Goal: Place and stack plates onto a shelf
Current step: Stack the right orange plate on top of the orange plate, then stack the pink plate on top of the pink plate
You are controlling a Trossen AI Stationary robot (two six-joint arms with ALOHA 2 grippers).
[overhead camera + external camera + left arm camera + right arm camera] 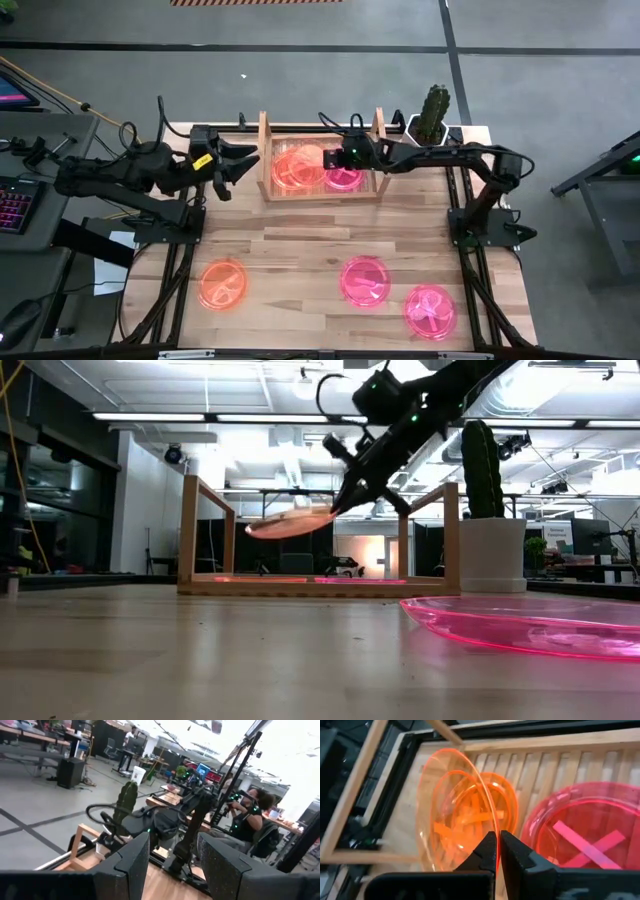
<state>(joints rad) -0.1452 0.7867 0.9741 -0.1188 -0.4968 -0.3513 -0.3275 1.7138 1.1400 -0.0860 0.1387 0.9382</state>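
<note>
Broadly, the wooden table [300,240] carries everything, with the shelf [265,150] standing at its far edge between the two arms and a cactus pot [433,115] just beside the shelf's right board; the shelf's two uprights leave an open top and an open front, which is presumably why the plates are brought in from above and from the side. Inside the shelf, orange plates [285,172] lie on the left half of the slatted base and a pink plate [345,178] lies on the right half, so each colour seems to have its own stack. The right gripper [498,851] reaches in over the shelf with its fingers closed down to a thin slit on the rim of an orange plate [445,800]; the low view shows that held plate [290,523] tilted and lifted clear of the base, between the uprights, so I judge it is being lowered onto the orange stack; the rim grip keeps the fingers outside the stack when it lands. Room is tight there: the left board stands near the plate's far edge, and the pink plate sits just beside the gripper. The left gripper [236,160] waits just left of the shelf, fingers spread and holding nothing, apart from the board. Three plates lie well apart on the near half of the table: one orange plate [222,283] and two pink plates [365,280], with free wood around each for a rim pick.
</note>
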